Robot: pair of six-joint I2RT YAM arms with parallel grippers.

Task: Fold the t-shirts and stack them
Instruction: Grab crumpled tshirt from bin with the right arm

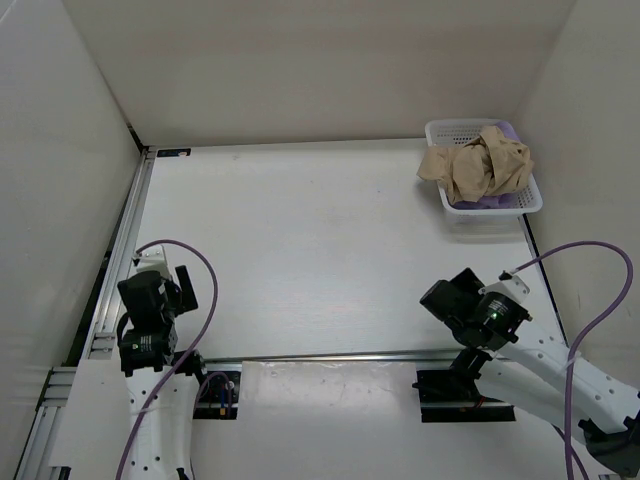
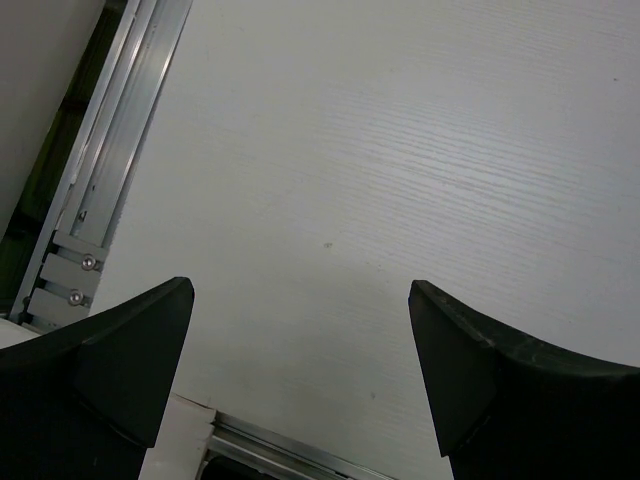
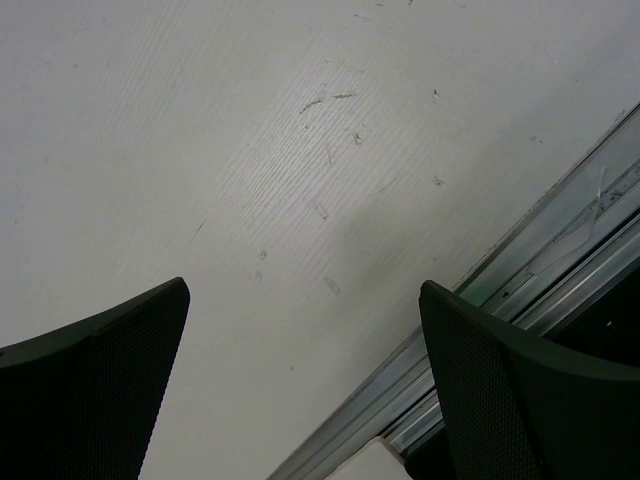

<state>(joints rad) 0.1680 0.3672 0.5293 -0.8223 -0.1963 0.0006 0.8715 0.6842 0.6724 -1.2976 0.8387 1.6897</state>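
- White table (image 1: 320,230), pale walls on three sides.
- Left gripper (image 2: 300,288) and right gripper (image 3: 305,288): jaws spread wide over bare tabletop, holding nothing.
- Tan t-shirt (image 1: 485,165), crumpled, heaped over a lavender t-shirt (image 1: 490,202) in the white basket (image 1: 447,128), well beyond the right gripper.
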